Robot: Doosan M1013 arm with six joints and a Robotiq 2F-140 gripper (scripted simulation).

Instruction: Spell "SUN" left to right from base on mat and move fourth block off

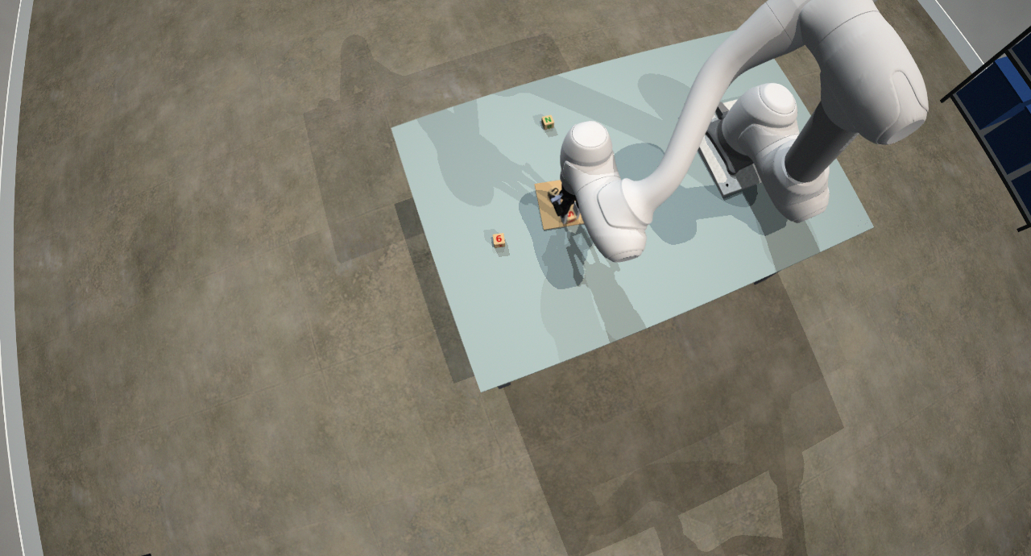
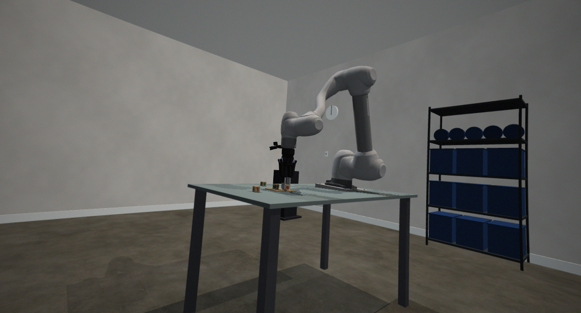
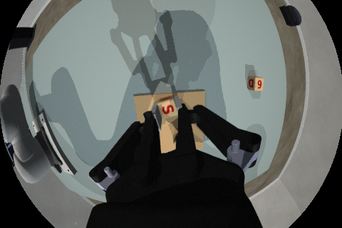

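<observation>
The gripper [image 2: 286,186] [image 3: 168,108] is shut on the S block [image 1: 570,215] [image 2: 288,187] [image 3: 167,110], its red S facing up. It holds the block over the near-edge part of the tan mat [image 1: 545,221] [image 3: 142,104], at or just above its surface; any gap is too small to tell. The U block [image 1: 553,191] [image 2: 275,186] stands on the mat beside it, partly covered by the gripper and mostly hidden in the wrist view. The N block [image 1: 548,122] [image 2: 263,183], green N up, lies off the mat. The block with a red 6 [image 1: 498,239] [image 2: 255,188] [image 3: 259,84] also lies off the mat.
The pale table [image 1: 461,293] [image 2: 227,193] carries the mat and the robot's base [image 1: 724,174]. The arm hangs over the mat's base side and hides part of it in the top view. A shelf rack [image 2: 477,175] stands beyond the table.
</observation>
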